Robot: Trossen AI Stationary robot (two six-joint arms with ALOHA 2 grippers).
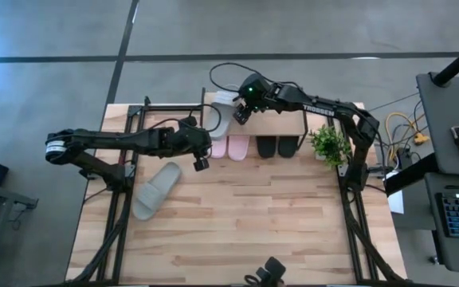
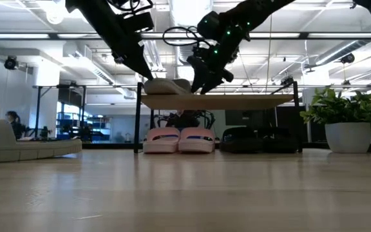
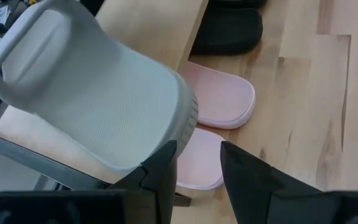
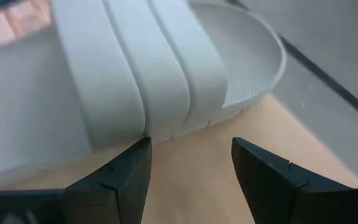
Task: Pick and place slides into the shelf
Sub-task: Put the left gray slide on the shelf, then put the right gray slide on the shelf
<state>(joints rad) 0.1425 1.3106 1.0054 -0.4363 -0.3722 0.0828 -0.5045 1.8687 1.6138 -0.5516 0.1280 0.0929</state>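
One grey-green slide (image 1: 220, 119) lies on the shelf's plank top (image 1: 277, 119) at its left end, and its near end (image 3: 182, 115) overhangs the plank's edge. The other grey-green slide (image 1: 156, 190) lies flat on the table to the near left. The pink pair (image 1: 229, 148) and the black pair (image 1: 277, 147) stand on the table under the shelf. My left gripper (image 1: 202, 162) is open, raised just near-left of the shelved slide. My right gripper (image 1: 241, 112) is open, right beside that slide's strap (image 4: 135, 68) on its right side. My left gripper's finger (image 3: 163, 165) shows close against the slide's overhanging near end; I cannot tell whether it touches. My right gripper's finger (image 4: 129, 165) stands at the slide's side edge (image 4: 166, 134) just above the plank; I cannot tell whether it touches.
A potted plant (image 1: 329, 143) stands on the table right of the shelf. Cables (image 1: 221, 80) run behind the shelf's far side. Bare wooden tabletop (image 1: 277, 215) stretches across the near half. Black frame rails run along both table sides.
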